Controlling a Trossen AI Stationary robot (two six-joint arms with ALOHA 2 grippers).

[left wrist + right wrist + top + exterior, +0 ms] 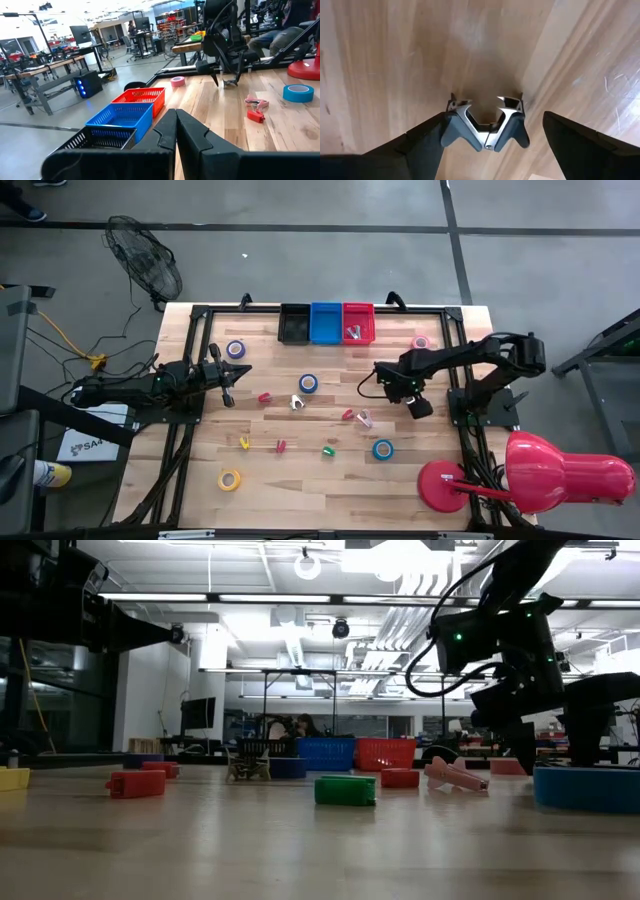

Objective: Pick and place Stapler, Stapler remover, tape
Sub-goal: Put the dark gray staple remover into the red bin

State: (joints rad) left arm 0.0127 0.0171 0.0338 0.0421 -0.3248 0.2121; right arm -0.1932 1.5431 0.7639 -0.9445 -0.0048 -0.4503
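My right gripper (495, 117) points straight down over the table's right half (392, 388) and is open. A dark staple remover (485, 127) with metal claws lies flat on the wood between its two fingers, which stand well apart on either side without touching it. The left wrist view shows the remover (231, 82) small under that gripper. My left gripper (175, 132) is shut and holds nothing, waiting level above the table's left side (235, 370). Small staplers, red (264, 396), green (327, 450) and yellow (244, 443), lie flat on the table. Blue tape rolls (308, 383) (383, 448) also lie flat.
Black (295, 323), blue (326, 322) and red (358, 322) bins stand in a row at the far edge. A pink tape roll (421, 342), a yellow one (229, 479) and a white staple remover (297, 402) lie about. A red lamp (545, 470) stands at the near right corner.
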